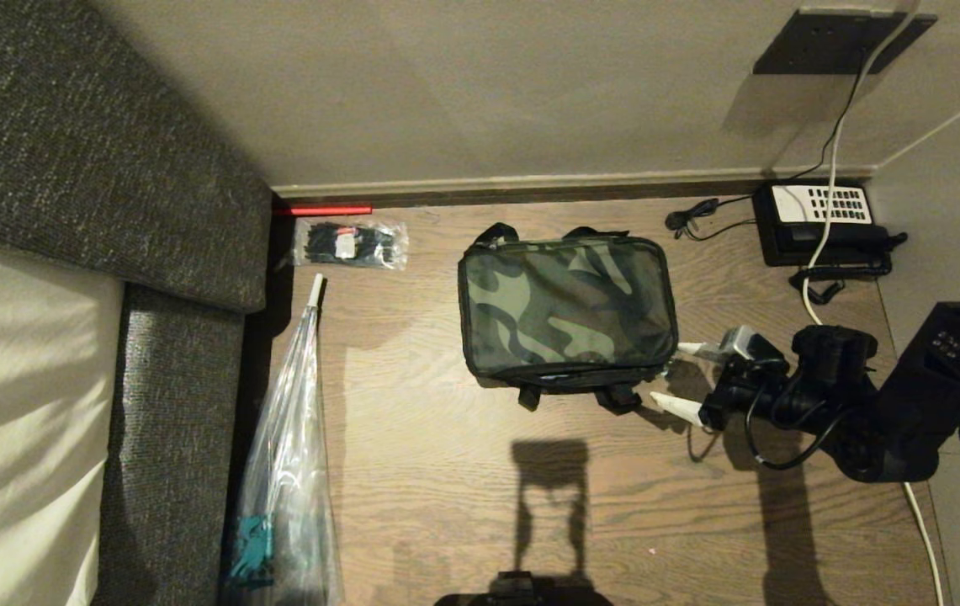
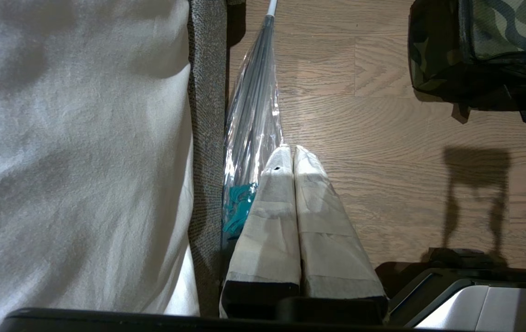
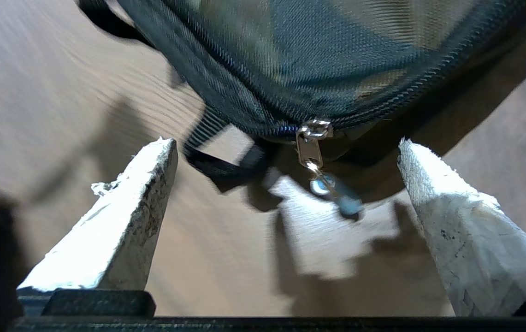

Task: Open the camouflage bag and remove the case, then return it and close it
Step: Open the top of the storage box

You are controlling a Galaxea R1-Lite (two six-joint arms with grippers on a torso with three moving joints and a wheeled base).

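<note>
The camouflage bag lies flat on the wooden floor, zipped shut, near the middle of the head view and short of the baseboard. The case is not visible.

The right end effector sits low at the bag's near right corner, its white fingers spread wide and holding nothing. In the right wrist view the light blue zipper pull hangs from the bag's corner between the two fingers, touching neither.

The left end effector hangs parked beside the bed, fingers pressed together and empty.

Surroundings: a clear folded umbrella lies along the grey bed frame, well left of the bag. A plastic packet of black items lies by the baseboard. A black telephone with white keypad sits in the far right corner, with a white cable trailing past the right arm.
</note>
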